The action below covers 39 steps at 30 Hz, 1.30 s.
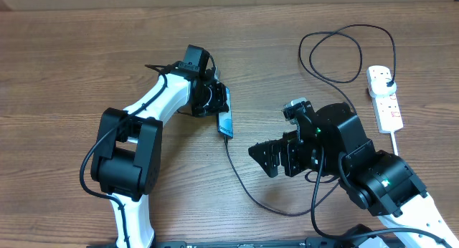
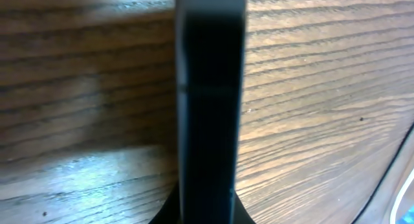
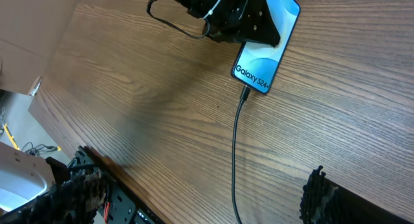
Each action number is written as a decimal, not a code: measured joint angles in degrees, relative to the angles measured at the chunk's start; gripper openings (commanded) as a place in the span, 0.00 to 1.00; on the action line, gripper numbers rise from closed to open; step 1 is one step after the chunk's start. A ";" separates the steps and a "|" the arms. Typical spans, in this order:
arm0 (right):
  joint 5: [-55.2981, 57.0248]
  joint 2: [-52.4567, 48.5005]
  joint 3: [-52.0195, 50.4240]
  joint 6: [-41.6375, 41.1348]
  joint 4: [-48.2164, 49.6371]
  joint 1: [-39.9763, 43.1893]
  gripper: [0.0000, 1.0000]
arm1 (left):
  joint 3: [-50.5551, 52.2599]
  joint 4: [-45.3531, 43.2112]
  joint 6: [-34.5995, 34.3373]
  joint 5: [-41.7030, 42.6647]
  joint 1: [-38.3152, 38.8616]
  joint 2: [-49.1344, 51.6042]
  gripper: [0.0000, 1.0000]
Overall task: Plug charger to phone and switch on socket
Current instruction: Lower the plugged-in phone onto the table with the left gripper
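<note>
Now: left gripper (image 1: pixel 215 103) clamps phone (image 1: pixel 226 122) | charger (image 1: pixel 247 191) plugged into phone | right gripper (image 1: pixel 264 160) spread wide

One readable text: "Galaxy S24+" in dark letters on the lit light-blue screen of the phone (image 3: pixel 262 59), right wrist view. It runs along the screen's end by the plugged-in port. The last character is small and looks like a plus, not certain. In the overhead view the phone screen is too small to read. The socket (image 1: pixel 385 97) has reddish markings on its white face, illegible. The left wrist view is blurred, nothing legible.
</note>
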<state>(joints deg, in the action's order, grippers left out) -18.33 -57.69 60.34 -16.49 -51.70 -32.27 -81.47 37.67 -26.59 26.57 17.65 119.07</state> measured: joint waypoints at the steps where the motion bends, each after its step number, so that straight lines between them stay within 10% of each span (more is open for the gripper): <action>1: 0.15 0.00 0.00 0.00 -0.02 0.00 1.00 | -0.02 0.09 0.02 -0.26 0.00 0.00 0.10; 21: 0.39 0.00 0.00 0.00 -1.40 0.00 1.00 | -0.07 2.93 0.24 -3.04 0.00 0.00 0.47; 39: 0.37 0.00 0.00 0.00 -1.44 0.00 1.00 | -0.68 10.49 0.09 -10.49 -0.04 0.00 0.54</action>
<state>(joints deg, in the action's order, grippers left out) -17.96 -57.69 60.34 -16.49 -53.15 -32.27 -82.15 48.16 -26.50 16.08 17.61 119.07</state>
